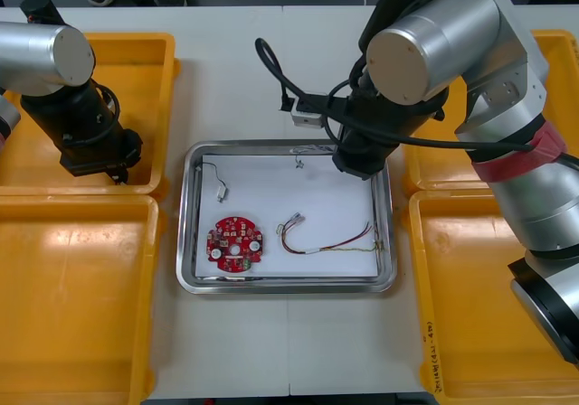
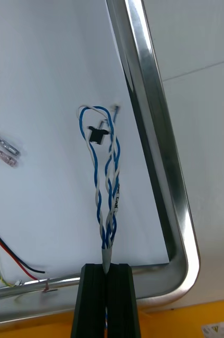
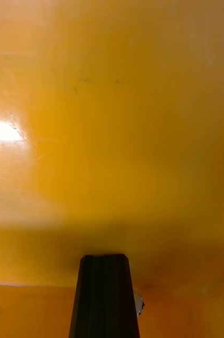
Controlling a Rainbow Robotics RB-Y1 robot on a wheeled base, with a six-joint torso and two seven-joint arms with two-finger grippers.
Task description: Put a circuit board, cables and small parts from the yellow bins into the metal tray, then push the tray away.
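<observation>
Blue-white cable, pinched in right gripper, dangles over tray far-right corner: lower before releasing. Left gripper, closed, in far-left bin.

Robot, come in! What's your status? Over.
Right gripper jaws shut on blue-white cable, over tray corner. Left gripper jaws shut, in yellow bin. Nothing blocking.

Left gripper points down, fingers pressed together; right gripper, its arm bent inward, pinches a cable between its fingertips.
</observation>
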